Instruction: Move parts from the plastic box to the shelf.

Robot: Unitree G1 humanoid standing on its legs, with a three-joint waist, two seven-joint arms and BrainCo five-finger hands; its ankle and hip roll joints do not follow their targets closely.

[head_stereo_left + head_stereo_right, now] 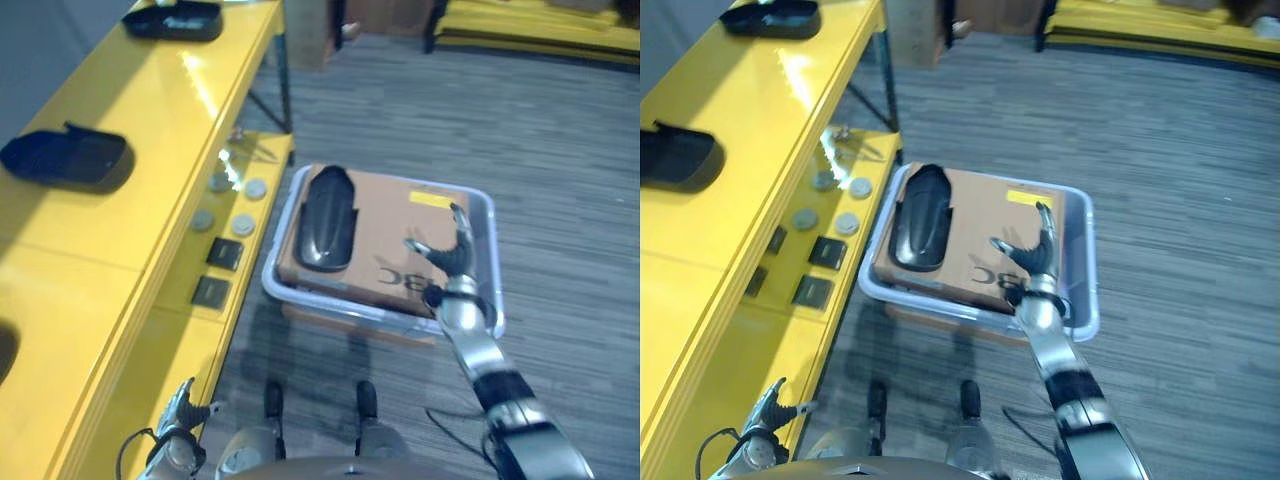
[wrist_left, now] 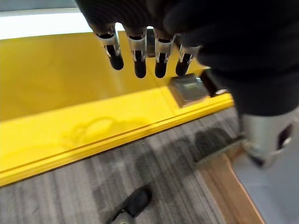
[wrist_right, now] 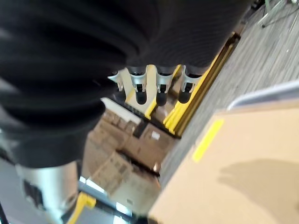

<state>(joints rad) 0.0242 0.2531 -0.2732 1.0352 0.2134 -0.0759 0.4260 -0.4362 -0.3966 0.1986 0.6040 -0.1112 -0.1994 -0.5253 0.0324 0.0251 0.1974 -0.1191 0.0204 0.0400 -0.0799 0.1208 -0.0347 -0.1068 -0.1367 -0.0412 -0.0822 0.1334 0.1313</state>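
The right hand [image 1: 452,262] hovers with fingers spread over the cardboard [image 1: 385,240] in the plastic box [image 1: 484,212]; one black part [image 1: 327,218] lies on its left side. The left hand [image 2: 145,44] (fingers relaxed, holding nothing) hangs near the yellow shelf [image 1: 130,150], which carries three more black parts.

The right arm is reaching forward from the near right, its forearm stretching away from the body. The right hand [image 1: 452,262] is hanging at the end of it with the fingers [image 3: 160,91] fully spread, the thumb standing apart to the left, and nothing is lying between them. The left hand [image 1: 178,418] is hanging low at the near left, close to the body, its fingers [image 2: 138,58] pointing out straight in a row and holding nothing.
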